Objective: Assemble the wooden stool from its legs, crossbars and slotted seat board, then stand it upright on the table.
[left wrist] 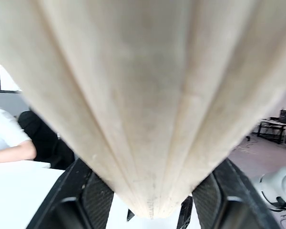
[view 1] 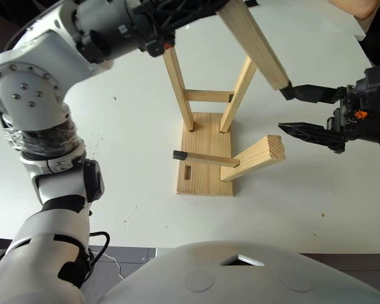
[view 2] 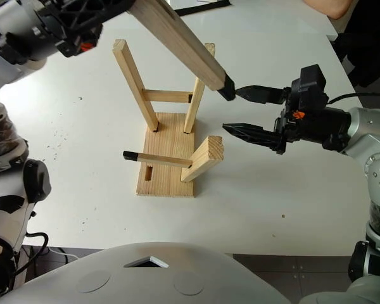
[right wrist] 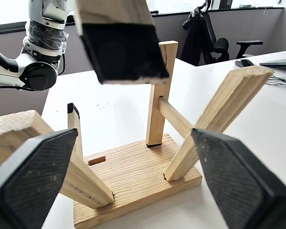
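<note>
Leg (view 2: 177, 43) tip just beside right end effector (view 2: 231, 109) (fingers spread apart).

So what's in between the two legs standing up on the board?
A crossbar joins the left upright leg to the right upright leg, above the seat board. The left eye view shows it plainly.

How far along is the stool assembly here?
Done: two legs with a crossbar stand in the seat board. In hand: left tool holds the fourth leg, open right tool beside its end. Left: seat the tilted third leg, its free crossbar, then flip upright.
</note>
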